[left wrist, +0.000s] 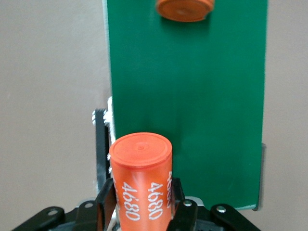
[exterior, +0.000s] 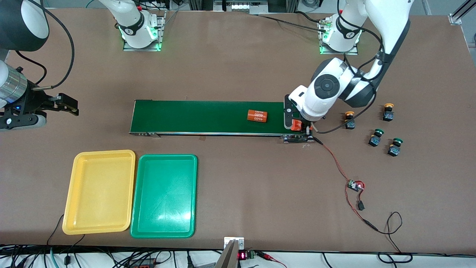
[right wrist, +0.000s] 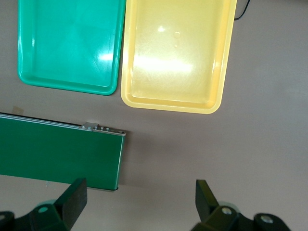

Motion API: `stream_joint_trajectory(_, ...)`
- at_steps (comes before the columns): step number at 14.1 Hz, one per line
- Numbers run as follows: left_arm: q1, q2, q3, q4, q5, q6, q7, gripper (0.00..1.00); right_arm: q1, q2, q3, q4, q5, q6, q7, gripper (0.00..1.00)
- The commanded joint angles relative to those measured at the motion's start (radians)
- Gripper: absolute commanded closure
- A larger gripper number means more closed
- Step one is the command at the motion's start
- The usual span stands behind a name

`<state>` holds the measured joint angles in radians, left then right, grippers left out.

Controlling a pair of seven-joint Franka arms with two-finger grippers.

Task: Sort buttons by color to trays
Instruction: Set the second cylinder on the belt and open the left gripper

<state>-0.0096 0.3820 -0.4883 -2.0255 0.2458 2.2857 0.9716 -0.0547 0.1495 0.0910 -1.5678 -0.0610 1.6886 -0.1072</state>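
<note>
Over the conveyor belt [exterior: 208, 116], at the left arm's end: left gripper [exterior: 296, 125] pinching an orange cylinder [left wrist: 140, 180], right gripper [right wrist: 139, 199] spread wide and waiting; no sorting done, four buttons [exterior: 375, 137] beside that end, yellow tray [exterior: 99, 191] and green tray [exterior: 164, 196] bare.

The brown counter [exterior: 238, 56] carries a dark-green conveyor belt [exterior: 208, 117] at its middle, a yellow tray [exterior: 99, 191] touching a green tray [exterior: 163, 196] nearer the camera, four buttons [exterior: 375, 137] and a wired circuit board [exterior: 355, 185].
</note>
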Motion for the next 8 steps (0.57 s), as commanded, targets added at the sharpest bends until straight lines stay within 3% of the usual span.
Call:
stream_joint_trajectory(1, -0.009, -0.003, -0.007, 0.002, 0.023, 0.001, 0.029, 1.0, 0.001, -0.007, 0.003, 0.0, -0.014, 0.002, 0.011, 0.0)
stream_joint_trajectory(8, -0.009, -0.009, -0.018, -0.005, 0.021, -0.08, -0.022, 1.0, -0.001, -0.007, 0.003, 0.0, -0.014, 0.002, 0.011, 0.0)
